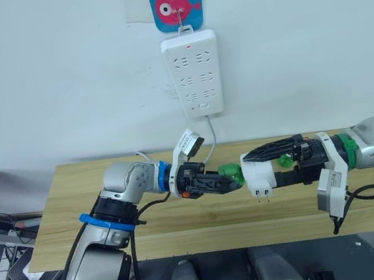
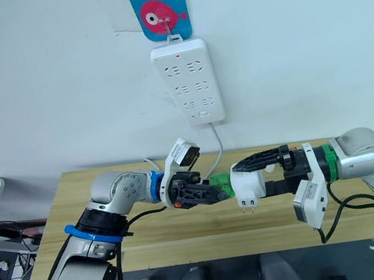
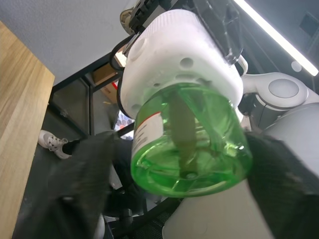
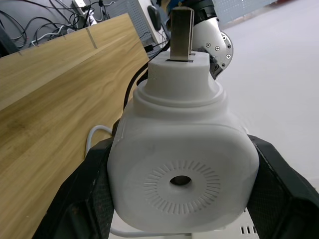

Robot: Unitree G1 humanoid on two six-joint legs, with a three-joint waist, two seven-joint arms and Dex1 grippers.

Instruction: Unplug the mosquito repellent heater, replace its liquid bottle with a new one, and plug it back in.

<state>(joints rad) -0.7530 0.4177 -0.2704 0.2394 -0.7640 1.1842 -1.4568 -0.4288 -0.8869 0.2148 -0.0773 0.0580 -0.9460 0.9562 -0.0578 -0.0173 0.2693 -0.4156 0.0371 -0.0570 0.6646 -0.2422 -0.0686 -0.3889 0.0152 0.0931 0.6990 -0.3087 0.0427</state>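
The heater is held in mid-air above the wooden table, well below the power strip on the wall and unplugged from it. It is clamped between the two fingers of the right claw, which are closed against its white sides. A green bottle sits in the heater's base, and the left claw is open around that bottle from the opposite side.

The main risk is judged to lie in the coming shared grip — two arms will be joined through one small threaded joint. If the bottle is turned while the arms drift apart or out of line, the thread could bind, or the smooth round bottle could slip between the left fingers and fall to the table. Liquid could also be spilled once the neck is freed, since the bottle lies on its side. The heater could be twisted in the right fingers if too much torque is passed through.

The long axis of heater and bottle lies roughly level, running across the robot from left to right — the bottle end toward the left arm, the vented top toward the right wrist, the prongs pointing down at the table.
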